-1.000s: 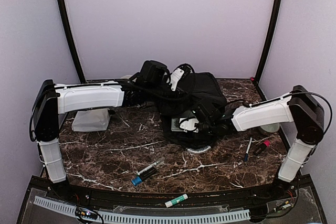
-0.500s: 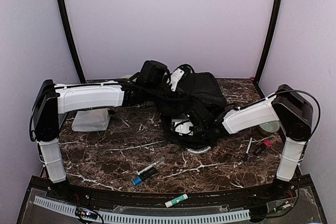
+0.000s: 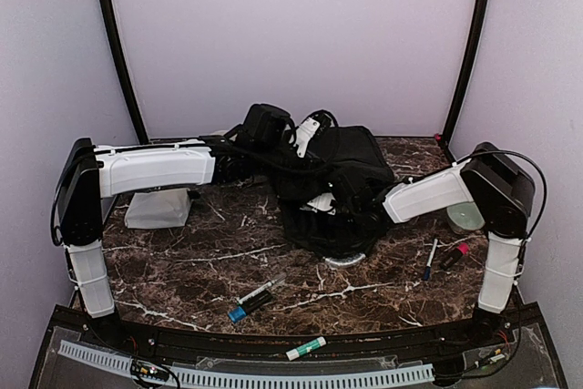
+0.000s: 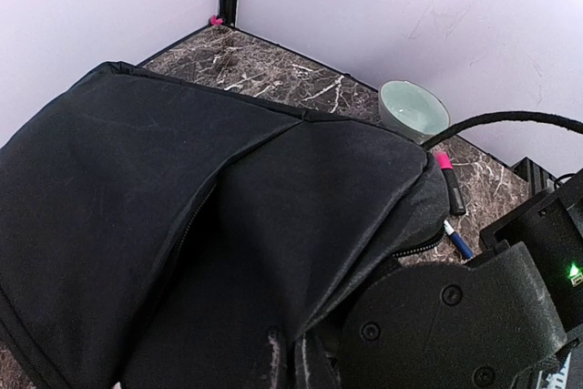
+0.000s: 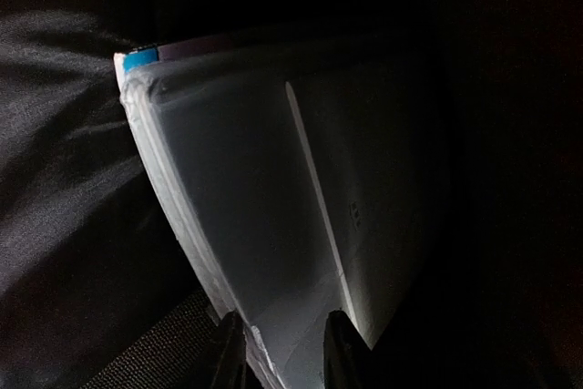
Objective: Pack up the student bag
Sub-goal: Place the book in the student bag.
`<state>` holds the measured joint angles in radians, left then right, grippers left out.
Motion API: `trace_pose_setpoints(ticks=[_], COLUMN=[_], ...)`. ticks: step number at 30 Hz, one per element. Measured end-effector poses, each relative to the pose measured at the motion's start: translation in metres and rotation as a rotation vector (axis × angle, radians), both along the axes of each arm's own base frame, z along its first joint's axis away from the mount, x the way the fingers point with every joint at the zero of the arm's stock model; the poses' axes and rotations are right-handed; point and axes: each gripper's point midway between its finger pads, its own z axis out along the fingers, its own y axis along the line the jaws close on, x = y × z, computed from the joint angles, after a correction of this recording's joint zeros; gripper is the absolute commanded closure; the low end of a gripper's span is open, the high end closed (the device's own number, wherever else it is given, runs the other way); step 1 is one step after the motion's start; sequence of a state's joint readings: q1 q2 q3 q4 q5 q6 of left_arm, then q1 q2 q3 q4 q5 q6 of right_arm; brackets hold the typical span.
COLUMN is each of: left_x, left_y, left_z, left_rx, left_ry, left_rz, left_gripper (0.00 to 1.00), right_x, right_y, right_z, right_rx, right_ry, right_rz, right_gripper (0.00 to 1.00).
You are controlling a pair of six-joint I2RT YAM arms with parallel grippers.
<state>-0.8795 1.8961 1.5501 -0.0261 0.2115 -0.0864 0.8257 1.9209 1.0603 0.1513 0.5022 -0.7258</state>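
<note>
Leftmost, near the left edge of the dark marble bench (image 3: 200, 261), a pale grey pouch (image 3: 158, 209) lies under the left arm's white link. That arm stretches toward the middle of the back edge, where the student bag (image 3: 360, 157) sits in a slumped black heap. In the left wrist view the left gripper (image 4: 291, 362) has its fingers (image 4: 271, 358) drawn close together on a fold of the bag's fabric, with the broad black panel spread out beyond them. Toward the near edge, left of centre, a blue-capped marker (image 3: 255, 300) lies at a slant, and a green-capped marker (image 3: 305, 348) rests right at the near rim. A clear disc (image 3: 344, 261) peeks out from under the bag's near side. From the right, the other arm reaches into the bag's opening. Its wrist camera looks at dark lining all around, and the right gripper (image 5: 282, 357) is open at the lower end of a flat white pad (image 5: 273, 207) with a blue corner, its fingers apart. Near the right edge, a blue pen (image 3: 429, 261) and a pink marker (image 3: 454, 255) lie just beside each other, and a pale green bowl (image 3: 465, 217) stands behind them, partly hidden by the right arm.
</note>
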Motion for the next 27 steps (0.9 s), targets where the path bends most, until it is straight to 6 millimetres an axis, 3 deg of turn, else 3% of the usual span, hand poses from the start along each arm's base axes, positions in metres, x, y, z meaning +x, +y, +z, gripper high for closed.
trace_pose_setpoints(ticks=[9,12,16,18,19,21,27], left_x=[-0.001,-0.001,-0.001,-0.003,-0.004,-0.009,-0.022], left_y=[0.001,0.001,0.001,0.0,-0.001,-0.004,-0.001], left_z=[-0.001,0.0,0.009,0.014,0.017,0.022,0.02], left_rx=[0.006,0.013,0.02,0.021,0.02,0.023,0.085], left_ry=[0.005,0.007,0.002,0.003,0.002,-0.004,0.002], left_rz=[-0.001,-0.002,-0.008,-0.021,-0.027,-0.046,-0.095], left_gripper=[1.0,1.0,1.0,0.89,0.73,0.58,0.49], right_x=[-0.014,-0.032,-0.073,-0.09,-0.098,-0.117,-0.171], right_y=[0.003,0.008,0.025,0.024,0.021,0.018,0.012], right_z=[-0.005,0.001,0.021,0.031,0.035,0.044,0.068], right_rx=[0.006,0.011,0.059,0.089,0.101,0.136,0.252], right_ry=[0.055,0.1,0.17,0.223,0.25,0.323,0.501], right_rz=[0.025,0.065,0.149,0.176,0.186,0.216,0.334], right_gripper=[0.63,0.59,0.55,0.53,0.52,0.52,0.49])
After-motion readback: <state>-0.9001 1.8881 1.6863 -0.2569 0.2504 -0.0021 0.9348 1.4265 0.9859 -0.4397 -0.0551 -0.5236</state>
